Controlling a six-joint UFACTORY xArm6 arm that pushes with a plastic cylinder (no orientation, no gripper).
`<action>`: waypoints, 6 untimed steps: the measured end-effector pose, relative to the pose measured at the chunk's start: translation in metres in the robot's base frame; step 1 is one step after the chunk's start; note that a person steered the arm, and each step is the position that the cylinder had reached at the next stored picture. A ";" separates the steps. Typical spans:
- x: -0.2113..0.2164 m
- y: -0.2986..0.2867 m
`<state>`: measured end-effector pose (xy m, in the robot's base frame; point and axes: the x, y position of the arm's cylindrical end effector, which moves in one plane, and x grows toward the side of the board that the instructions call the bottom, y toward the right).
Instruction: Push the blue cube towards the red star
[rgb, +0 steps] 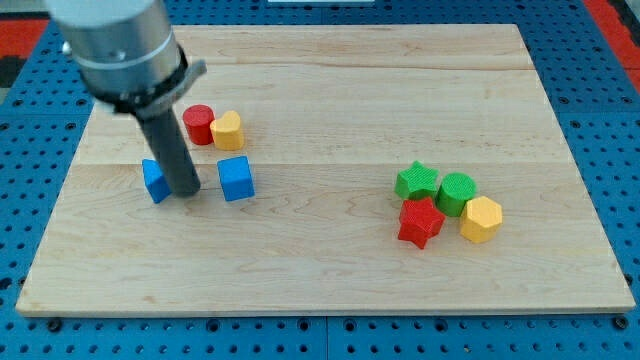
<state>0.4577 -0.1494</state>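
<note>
The blue cube (236, 179) sits left of the board's middle. The red star (420, 221) lies at the right, far from the cube, in a cluster of blocks. My tip (186, 190) rests on the board just left of the blue cube, with a small gap between them. A second blue block (155, 181) sits right against the rod's left side, partly hidden by it.
A red cylinder (198, 124) and a yellow block (228, 130) stand just above the cube. A green star (416, 182), a green cylinder (457, 192) and a yellow hexagon block (481, 219) crowd the red star. The wooden board (330, 280) ends on all sides.
</note>
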 end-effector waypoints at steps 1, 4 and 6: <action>-0.017 0.094; -0.011 0.044; 0.016 0.162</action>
